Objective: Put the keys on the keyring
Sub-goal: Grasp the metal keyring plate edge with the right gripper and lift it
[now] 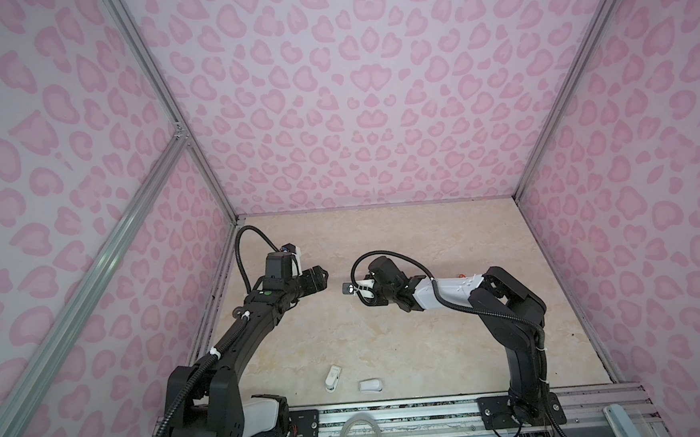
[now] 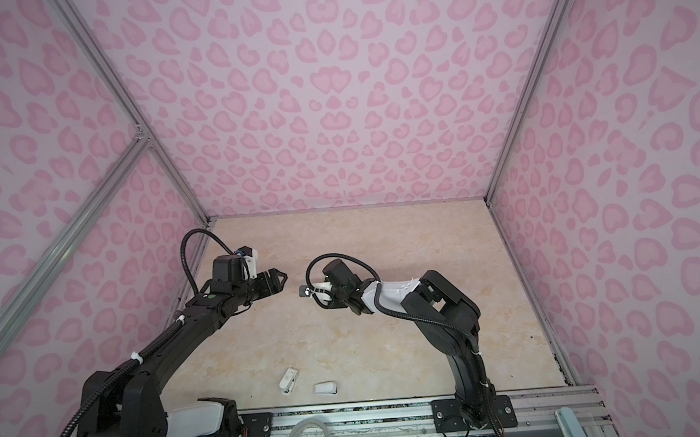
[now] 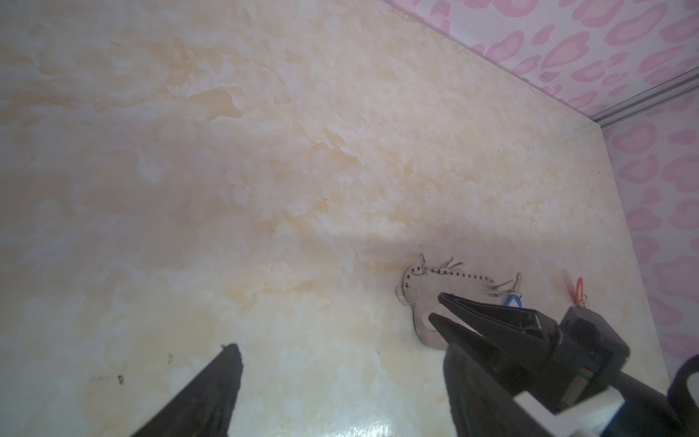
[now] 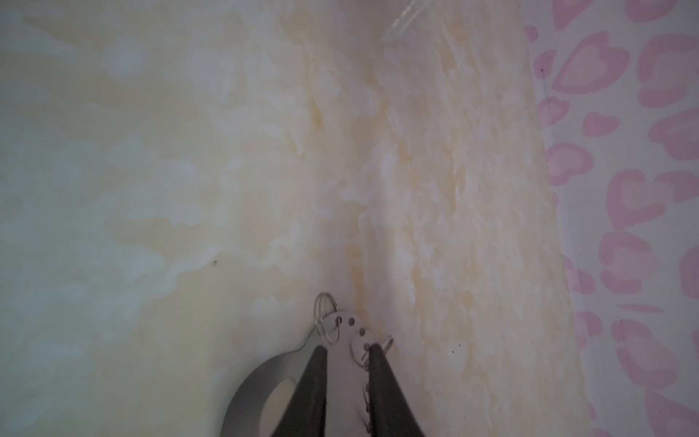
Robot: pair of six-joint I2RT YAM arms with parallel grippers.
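Right tool [image 4: 348, 348]: fingers [image 4: 316, 378] drawn in on the keyring [image 3: 454, 283]. One finger sits on the oval cut-out side and the other against the holed edge, with the plate's narrow band filling the gap between them. The grip is near the plate's left end. A split ring [image 4: 325, 306] sticks out just past the fingertips.

Keyring is about mid-tabletop [image 1: 389, 342], under the right tool. Cannot tell whether it lies flat or is raised a little.

Left tool [image 1: 322, 278]: fingers spread wide with nothing between them. It hangs above the tabletop just left of the right tool, tips pointing toward it, with a small gap between the two.

Blue key [image 3: 512, 300] is at the plate's right end, beside a cluster of split rings. Cannot tell whether it is threaded on. Red-orange key [image 3: 577, 289] is farther right and clear of the plate. In a top view it shows only as a speck beyond the right forearm.

Near edge: two white plastic pieces, one [image 1: 333, 376] left of the other [image 1: 370, 386], close together but not touching. Pale hoop [image 1: 360, 433] lies on the near rail.
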